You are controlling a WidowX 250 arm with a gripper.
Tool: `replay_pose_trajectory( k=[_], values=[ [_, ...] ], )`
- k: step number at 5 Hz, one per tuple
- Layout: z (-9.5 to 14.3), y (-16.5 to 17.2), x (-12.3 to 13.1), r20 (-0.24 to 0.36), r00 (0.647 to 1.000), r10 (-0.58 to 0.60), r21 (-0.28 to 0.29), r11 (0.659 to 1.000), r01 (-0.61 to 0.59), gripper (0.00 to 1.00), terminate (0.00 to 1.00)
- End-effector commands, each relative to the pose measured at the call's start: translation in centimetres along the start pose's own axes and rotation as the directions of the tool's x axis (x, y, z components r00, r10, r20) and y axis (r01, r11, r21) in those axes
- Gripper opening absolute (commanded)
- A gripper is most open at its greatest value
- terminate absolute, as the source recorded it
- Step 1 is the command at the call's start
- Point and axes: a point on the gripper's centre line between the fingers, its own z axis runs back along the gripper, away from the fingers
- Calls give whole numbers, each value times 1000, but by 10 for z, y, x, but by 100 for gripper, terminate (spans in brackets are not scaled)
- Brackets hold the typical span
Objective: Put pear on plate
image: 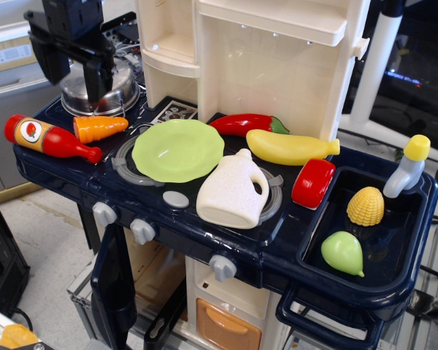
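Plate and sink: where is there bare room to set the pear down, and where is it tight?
The plate is bare across its whole face. The sink has bare floor right of the pear and below the corn. It is crowded around the white jug, banana and red piece.

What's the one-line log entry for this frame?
gripper: over pot, far left, holding nothing | pear: in sink beside corn | plate: empty | stage: pre-reach
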Motion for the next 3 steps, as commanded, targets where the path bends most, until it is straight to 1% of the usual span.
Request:
replay_pose_trajectory(
  k=[1, 2, 3],
  values=[
    [65, -75, -4, 41, 995, 87, 1, 996, -87, 100, 0],
    [89, -122, -13, 13, 978, 207, 0, 978, -207, 100, 0],
    [88, -172, -22, -7, 897, 442, 13, 897, -442, 100, 0]
  ],
)
